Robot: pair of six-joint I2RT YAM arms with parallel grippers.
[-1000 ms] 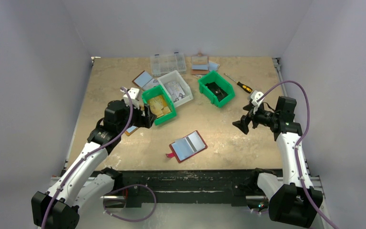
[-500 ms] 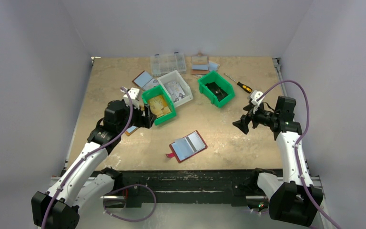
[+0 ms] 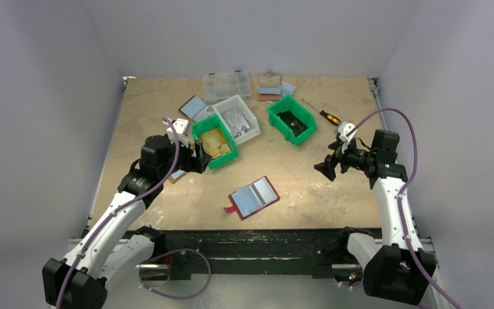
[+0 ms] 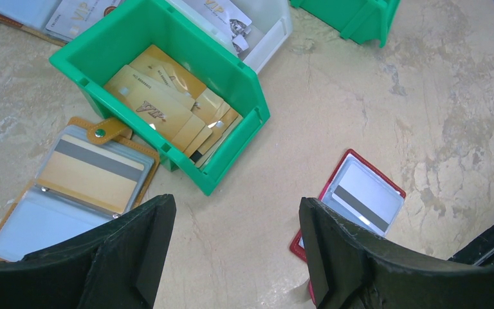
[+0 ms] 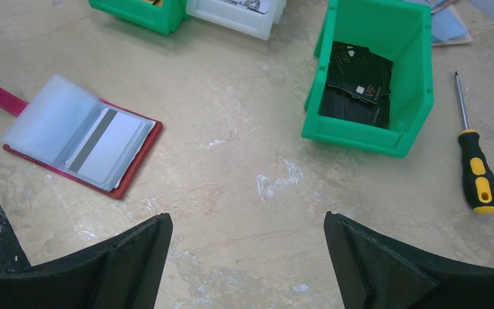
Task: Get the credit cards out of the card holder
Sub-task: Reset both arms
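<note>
The card holder (image 3: 253,196) lies open on the table near the front middle, with a dark red rim and a small red tab. It shows in the right wrist view (image 5: 80,135) and partly in the left wrist view (image 4: 360,199). A pale grey credit card with a dark band (image 5: 106,145) sits in its clear sleeve. My left gripper (image 3: 199,156) is open and empty, above the table beside a green bin, left of the holder. My right gripper (image 3: 327,168) is open and empty, above the table to the holder's right.
A green bin of gold cards (image 3: 215,141), a white bin of silver cards (image 3: 238,119) and a green bin of black cards (image 3: 291,120) stand mid-table. A tan bifold (image 4: 71,187) lies under the left arm. A screwdriver (image 3: 325,114), a clear organiser (image 3: 226,85) and more bifolds lie behind.
</note>
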